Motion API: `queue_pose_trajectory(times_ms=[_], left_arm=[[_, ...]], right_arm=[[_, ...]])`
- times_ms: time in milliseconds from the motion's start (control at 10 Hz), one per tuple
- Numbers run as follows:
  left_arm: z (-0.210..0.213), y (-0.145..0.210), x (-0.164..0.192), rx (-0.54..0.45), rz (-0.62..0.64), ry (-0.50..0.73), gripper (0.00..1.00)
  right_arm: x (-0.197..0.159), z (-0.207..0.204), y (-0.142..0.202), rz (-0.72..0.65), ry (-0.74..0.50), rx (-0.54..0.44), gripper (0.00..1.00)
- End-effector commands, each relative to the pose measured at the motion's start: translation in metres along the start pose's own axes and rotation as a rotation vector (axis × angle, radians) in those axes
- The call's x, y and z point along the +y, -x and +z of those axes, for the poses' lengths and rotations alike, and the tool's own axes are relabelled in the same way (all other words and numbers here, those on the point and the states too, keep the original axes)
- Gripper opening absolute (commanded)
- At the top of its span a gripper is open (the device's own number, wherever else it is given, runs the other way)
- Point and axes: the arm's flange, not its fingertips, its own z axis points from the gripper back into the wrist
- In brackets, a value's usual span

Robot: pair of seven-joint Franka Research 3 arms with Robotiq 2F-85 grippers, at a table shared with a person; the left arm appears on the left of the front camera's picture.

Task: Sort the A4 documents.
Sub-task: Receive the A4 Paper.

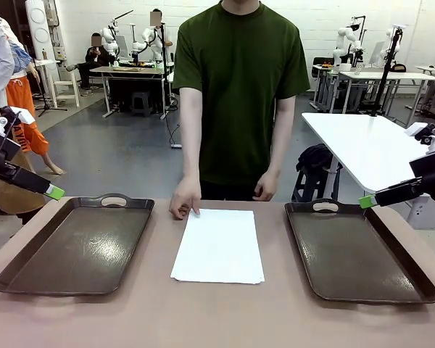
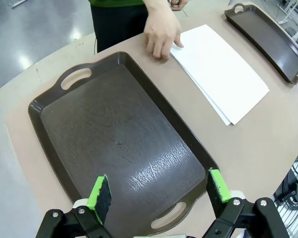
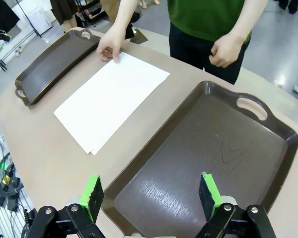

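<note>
Paper this thin is what worries us: the A4 documents (image 1: 219,246) lie flat in a small stack on the desk (image 1: 217,319), midway between the left tray (image 1: 72,246) and the right tray (image 1: 362,254). The sheets are slightly fanned at a near corner. A pinch from above may, in our judgement, take several at once or crumple the top one rather than lift it. The person's hand (image 1: 185,203) rests its fingertips on the far corner of the stack, on the side nearest the left tray. If we drew a sheet away while it is pressed there, it could tear or drag the stack askew, and a reach towards that corner risks meeting the hand. The person's other hand (image 1: 264,187) hangs loosely curled at the desk's far edge, off the paper. Both arms are held out at the sides. The left jaws hang over the near end of the left tray, spread wide with nothing between the green pads (image 2: 102,196). The right jaws hang likewise over the right tray, spread and empty, well apart from the stack.
</note>
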Motion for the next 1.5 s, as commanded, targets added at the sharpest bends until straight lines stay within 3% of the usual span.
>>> queue_pose_trajectory(times_ms=[0,1400], left_arm=[[0.0014,0.0011,0.0023,-0.010,-0.004,0.010,1.00],[0.0014,0.0011,0.0023,-0.010,-0.004,0.010,1.00]], right_arm=[[-0.0024,-0.0016,0.0008,0.012,-0.018,-0.007,1.00],[-0.0024,-0.0016,0.0008,0.012,-0.018,-0.007,1.00]])
